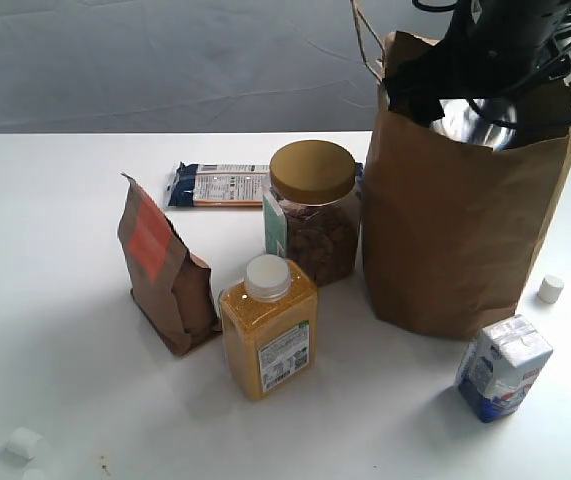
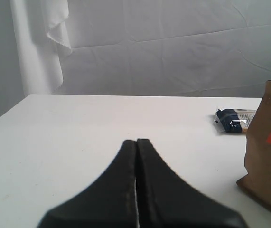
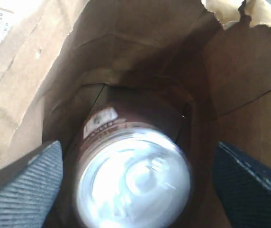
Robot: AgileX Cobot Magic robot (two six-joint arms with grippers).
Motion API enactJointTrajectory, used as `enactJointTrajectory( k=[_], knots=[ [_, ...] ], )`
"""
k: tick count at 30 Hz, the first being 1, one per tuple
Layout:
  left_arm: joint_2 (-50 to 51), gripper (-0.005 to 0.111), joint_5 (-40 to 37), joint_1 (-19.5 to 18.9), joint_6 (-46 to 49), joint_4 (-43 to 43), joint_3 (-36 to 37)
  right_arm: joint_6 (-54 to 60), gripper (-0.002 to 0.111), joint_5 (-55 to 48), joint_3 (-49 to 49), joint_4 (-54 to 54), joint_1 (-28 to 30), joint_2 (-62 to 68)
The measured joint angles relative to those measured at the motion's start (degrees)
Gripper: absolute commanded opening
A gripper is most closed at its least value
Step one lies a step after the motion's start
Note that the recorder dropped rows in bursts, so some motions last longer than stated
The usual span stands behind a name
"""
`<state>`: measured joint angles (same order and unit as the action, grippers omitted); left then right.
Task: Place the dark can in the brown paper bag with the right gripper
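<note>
In the right wrist view I look down into the brown paper bag [image 3: 126,61]. The dark can [image 3: 133,183] is inside it, shiny lid up and blurred, with a strip of its dark label showing. My right gripper [image 3: 137,147] is open, its fingers [image 3: 26,185] standing wide on either side of the can with a gap on each side. In the exterior view the bag [image 1: 455,230] stands upright at the right, and the right arm [image 1: 495,50] reaches down into its mouth; the can's shiny lid shows there. My left gripper [image 2: 136,142] is shut and empty above the table.
Left of the bag stand a gold-lidded nut jar [image 1: 312,210], a yellow bottle [image 1: 268,330] and a small brown pouch with an orange label [image 1: 165,270]. A blue snack packet [image 1: 215,184] lies behind them. A blue-white carton [image 1: 503,368] and a white cap [image 1: 551,289] sit right of the bag.
</note>
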<state>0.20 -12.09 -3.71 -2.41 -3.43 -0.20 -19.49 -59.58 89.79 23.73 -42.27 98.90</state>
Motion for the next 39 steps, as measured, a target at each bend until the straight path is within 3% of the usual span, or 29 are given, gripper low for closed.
enactJointTrajectory(
  k=[5,9,13,17,19,31,39],
  knots=[
    [0.0,0.000,0.0,0.0,0.0,0.0,0.0,0.0,0.085,0.0,0.0,0.1,0.0,-0.2],
    [0.0,0.000,0.0,0.0,0.0,0.0,0.0,0.0,0.075,0.0,0.3,0.4,0.0,-0.5],
    [0.0,0.000,0.0,0.0,0.0,0.0,0.0,0.0,0.047,1.1,0.4,0.8,0.0,-3.6],
    [0.0,0.000,0.0,0.0,0.0,0.0,0.0,0.0,0.009,1.7,0.5,-0.2,0.0,-8.5],
    [0.0,0.000,0.0,0.0,0.0,0.0,0.0,0.0,0.000,1.7,0.5,-1.0,0.0,-10.7],
    [0.0,0.000,0.0,0.0,0.0,0.0,0.0,-3.8,0.000,1.5,-0.3,-2.6,-3.2,-23.7],
    [0.0,0.000,0.0,0.0,0.0,0.0,0.0,-11.6,0.000,0.5,-11.3,2.4,-4.9,-36.1]
  ],
)
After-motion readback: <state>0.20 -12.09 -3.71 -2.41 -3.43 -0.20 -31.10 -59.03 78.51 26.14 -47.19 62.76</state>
